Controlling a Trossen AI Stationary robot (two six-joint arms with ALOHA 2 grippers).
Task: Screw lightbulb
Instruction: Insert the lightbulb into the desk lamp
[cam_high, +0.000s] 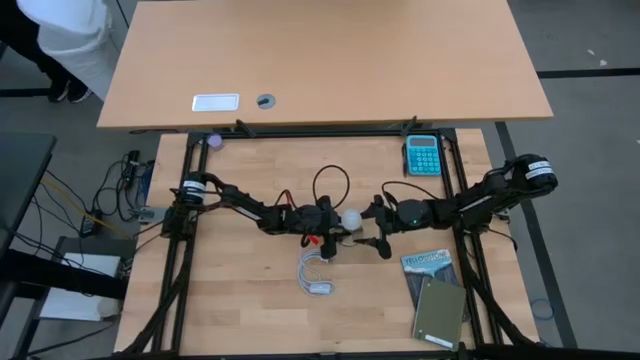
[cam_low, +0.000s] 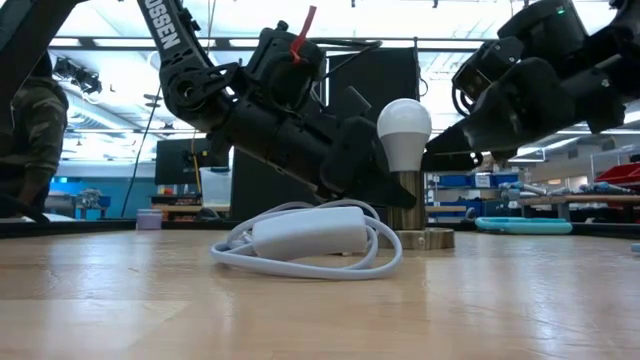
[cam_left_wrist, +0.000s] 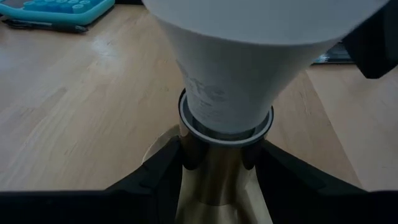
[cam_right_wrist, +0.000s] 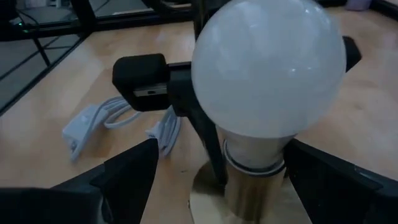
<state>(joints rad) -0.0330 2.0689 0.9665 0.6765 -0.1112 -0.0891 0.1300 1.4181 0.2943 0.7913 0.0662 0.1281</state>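
Observation:
The white lightbulb (cam_low: 404, 128) stands upright with its base in a brass socket tube (cam_low: 405, 205), which rests on its disc foot (cam_low: 428, 239) on the table. The bulb also shows in the high view (cam_high: 351, 218) and the right wrist view (cam_right_wrist: 267, 68). My left gripper (cam_left_wrist: 221, 180) reaches in from the table's left (cam_high: 335, 222) and is shut on the socket tube. My right gripper (cam_right_wrist: 227, 180) comes from the table's right (cam_high: 376, 226). It is open, and its fingers stand wide on either side of the bulb's neck without touching it. The white cord with its switch (cam_low: 310, 235) lies coiled in front. My left gripper pinches the brass socket tube (cam_left_wrist: 217, 168) between its two fingers, just under the bulb's collar (cam_left_wrist: 227, 130). The fingers (cam_left_wrist: 163, 171) come nearly level from the table's left. The socket stands upright on the table with the bulb in its top.
A teal calculator (cam_high: 422, 155) lies at the far right and a book with a green notebook (cam_high: 437, 300) at the near right. A second table (cam_high: 330, 60) stands behind, with a person (cam_high: 60, 40) at its left corner.

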